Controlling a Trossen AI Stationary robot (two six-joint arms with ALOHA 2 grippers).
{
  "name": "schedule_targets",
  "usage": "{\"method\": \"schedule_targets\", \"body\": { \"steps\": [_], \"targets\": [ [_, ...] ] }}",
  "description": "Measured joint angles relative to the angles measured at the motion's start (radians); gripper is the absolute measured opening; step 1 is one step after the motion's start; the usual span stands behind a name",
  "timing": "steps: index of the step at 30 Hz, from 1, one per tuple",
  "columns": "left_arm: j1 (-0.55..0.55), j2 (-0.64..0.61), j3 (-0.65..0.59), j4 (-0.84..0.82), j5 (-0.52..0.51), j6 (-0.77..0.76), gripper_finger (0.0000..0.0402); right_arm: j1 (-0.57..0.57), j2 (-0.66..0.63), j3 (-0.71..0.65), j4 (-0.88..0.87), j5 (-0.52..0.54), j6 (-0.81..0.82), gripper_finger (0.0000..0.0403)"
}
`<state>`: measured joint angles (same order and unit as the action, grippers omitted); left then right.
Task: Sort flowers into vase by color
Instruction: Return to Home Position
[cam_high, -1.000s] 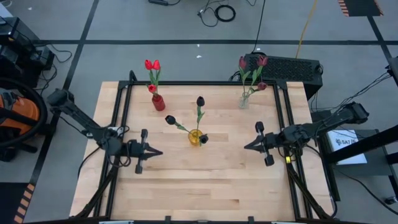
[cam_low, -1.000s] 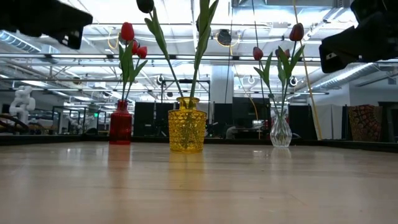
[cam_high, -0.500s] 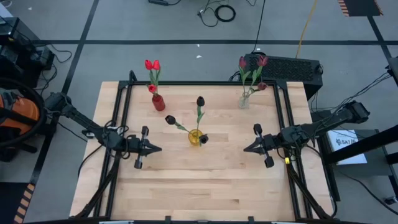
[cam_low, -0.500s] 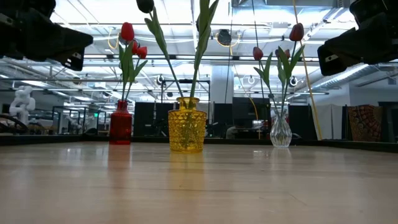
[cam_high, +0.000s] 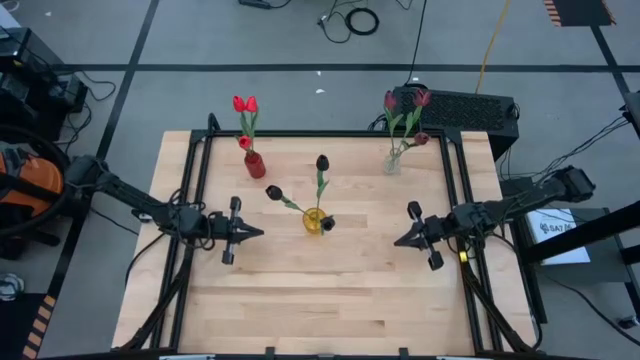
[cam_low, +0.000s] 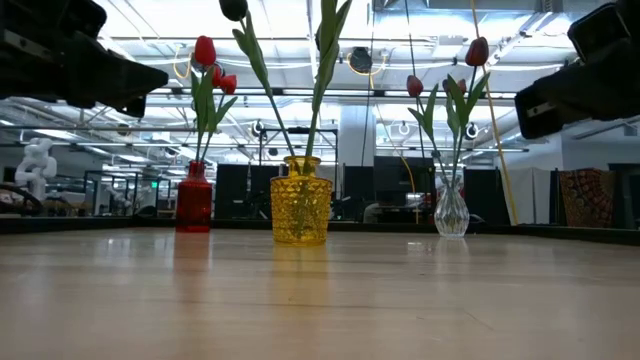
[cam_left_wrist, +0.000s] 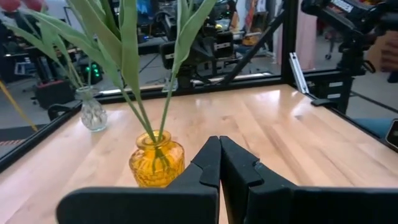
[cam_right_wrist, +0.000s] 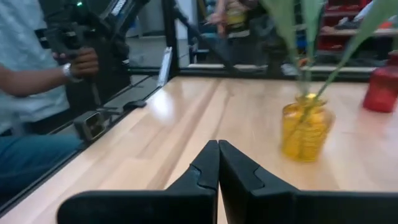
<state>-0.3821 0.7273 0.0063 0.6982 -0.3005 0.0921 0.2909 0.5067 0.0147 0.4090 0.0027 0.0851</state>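
L grip: left gripper (cam_high: 258, 234) over table (cam_high: 350, 300), mid-left, tips aimed at yellow vase (cam_high: 315, 221); jaws pressed together, empty.
R grip: right gripper (cam_high: 398, 240) mid-right, also facing yellow vase; jaws pressed together, empty.
Red: red flowers (cam_high: 245, 104) in red vase (cam_high: 255, 165), back left.
Black: black flowers (cam_high: 322, 162) in yellow vase, centre, btwn grippers.
Maroon: dark red flowers (cam_high: 405, 100) in clear vase (cam_high: 392, 161), back right.

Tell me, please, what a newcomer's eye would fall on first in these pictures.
Three vases of tulips stand on the wooden table: a red vase at the far left with bright red tulips, a clear vase at the far right with maroon tulips, and a yellow vase in the middle with black tulips. The left hand and the right hand hover either side of the yellow vase, both shut and empty.
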Motion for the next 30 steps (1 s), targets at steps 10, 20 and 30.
{"method": "schedule_targets", "body": {
  "steps": [10,20,30],
  "targets": [
    [0.086,-0.004,-0.001,-0.007,0.105,0.027,0.0003,-0.043,-0.152,0.0,-0.152,0.018,-0.02,0.0],
    [0.182,-0.028,-0.001,-0.008,0.183,0.028,0.0003,-0.043,-0.343,0.0,-0.324,0.022,-0.024,0.0],
    [0.253,-0.179,-0.001,-0.168,0.249,0.01,0.0003,-0.043,-0.464,0.001,-0.389,0.018,-0.042,0.0]
  ]
}}
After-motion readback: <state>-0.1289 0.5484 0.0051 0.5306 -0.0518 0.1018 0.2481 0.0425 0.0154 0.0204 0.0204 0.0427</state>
